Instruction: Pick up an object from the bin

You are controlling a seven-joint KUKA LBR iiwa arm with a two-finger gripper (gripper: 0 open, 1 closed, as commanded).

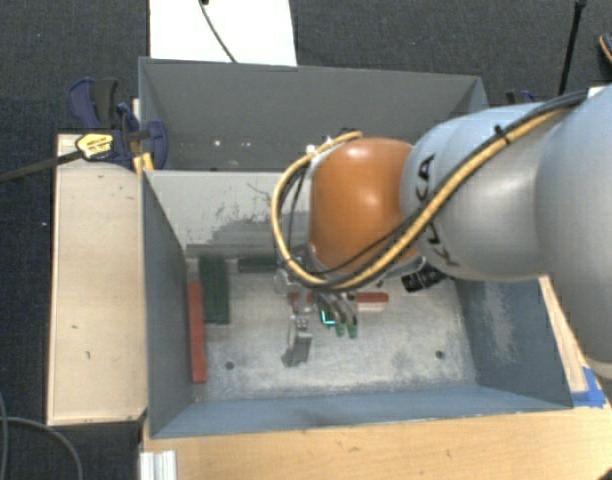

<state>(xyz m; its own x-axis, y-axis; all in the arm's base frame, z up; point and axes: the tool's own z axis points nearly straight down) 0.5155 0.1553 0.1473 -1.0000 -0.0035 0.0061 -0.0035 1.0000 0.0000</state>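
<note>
At the middle of the grey bin [176,258], we see the pincer [324,314] hanging low, clenched or released we cannot tell. The nearest candidate, a short reddish strip [372,298], lies just to its right, long axis left-to-right; a long red bar [197,333] lies well apart by the left wall.

Your grey sheet-metal bin [168,268] has matt, smooth walls with pale scratches on the back one, while its floor looks rough, speckled and scuffed. The rounded orange cover [356,203] on the wrist is smooth with a dull satin sheen. The silver-grey arm casing [516,198] is smooth and faintly glossy, painted metal or plastic. The yellow cable [277,203] has a smooth rubbery jacket. The long red bar [197,333] and dark green block [217,290] look matt; you cannot tell their material.
</note>
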